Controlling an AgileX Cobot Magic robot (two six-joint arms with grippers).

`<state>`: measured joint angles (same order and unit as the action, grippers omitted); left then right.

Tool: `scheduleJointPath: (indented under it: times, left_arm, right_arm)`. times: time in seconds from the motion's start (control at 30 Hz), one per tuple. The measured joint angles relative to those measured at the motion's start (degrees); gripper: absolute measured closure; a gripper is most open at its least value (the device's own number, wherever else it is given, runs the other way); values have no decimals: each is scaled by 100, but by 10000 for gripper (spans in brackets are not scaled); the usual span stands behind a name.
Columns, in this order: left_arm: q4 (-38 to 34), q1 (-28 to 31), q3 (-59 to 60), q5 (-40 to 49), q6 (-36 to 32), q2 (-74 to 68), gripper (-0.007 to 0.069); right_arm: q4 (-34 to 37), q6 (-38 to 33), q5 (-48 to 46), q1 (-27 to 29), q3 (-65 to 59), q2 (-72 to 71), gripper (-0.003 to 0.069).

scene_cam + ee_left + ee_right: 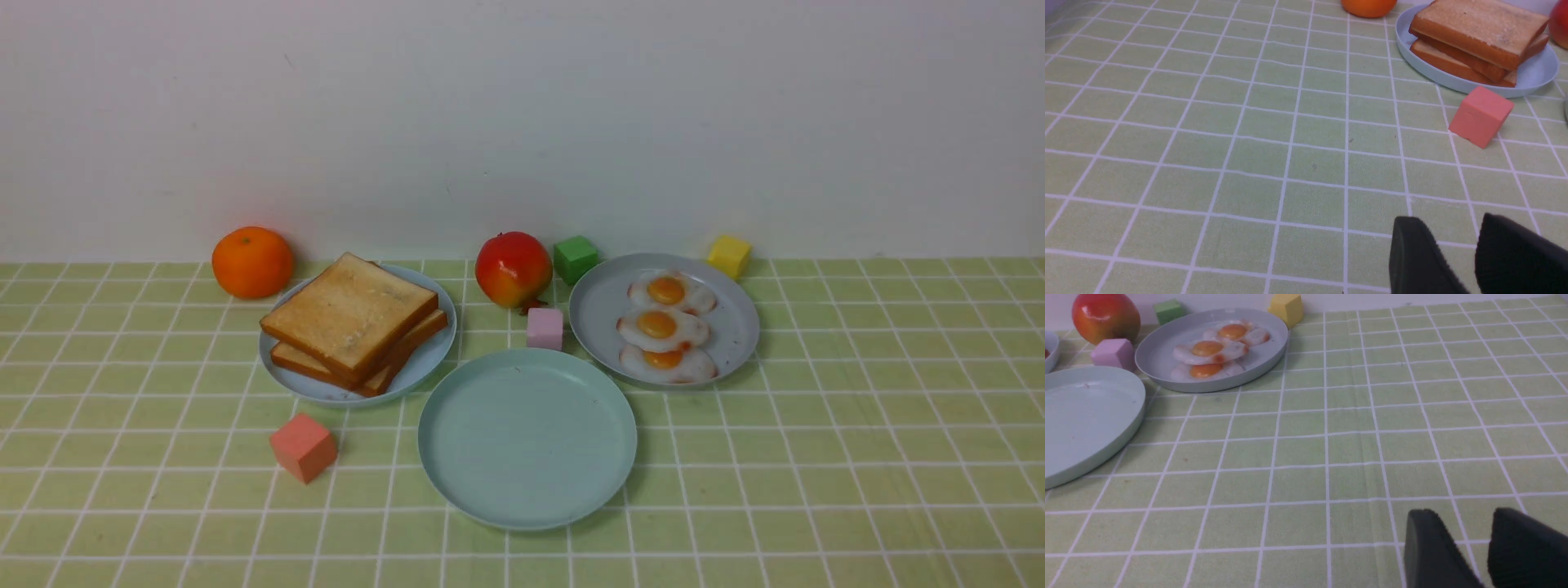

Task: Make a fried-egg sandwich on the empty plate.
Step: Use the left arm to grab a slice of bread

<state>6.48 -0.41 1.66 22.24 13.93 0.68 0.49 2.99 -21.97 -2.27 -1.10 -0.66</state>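
The empty mint-green plate (526, 437) lies front centre; it also shows in the right wrist view (1081, 424). A stack of toast slices (351, 314) sits on a sky-blue plate (424, 359) to its left, also in the left wrist view (1478, 28). Three fried eggs (663, 327) lie on a grey-blue plate (735, 327) to its right, also in the right wrist view (1208, 349). No sandwich is in view. My left gripper (1449, 228) and right gripper (1461, 520) hover over bare cloth, fingers slightly apart and empty. Neither shows in the front view.
An orange (252, 261), a red-yellow fruit (513, 269), a green cube (575, 259) and a yellow cube (729, 256) stand near the back wall. A lilac cube (544, 328) sits between the plates. A salmon cube (303, 447) lies front left of the toast.
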Motion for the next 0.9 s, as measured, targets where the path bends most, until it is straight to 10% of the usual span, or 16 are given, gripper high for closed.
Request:
scheduleJointPath:
  times: [0.37,0.7,0.9]
  left_arm:
    - [13,0,0,-172,9,0,386]
    - [-2198,0,10,-2317,1767,0,386]
    - [-2449,0,-295,-2067,2179,-17,429]
  right_arm:
    - [0,0,0,0,0,0,418]
    - [0,0,0,0,0,0,418]
    - [0,0,0,0,0,0,418]
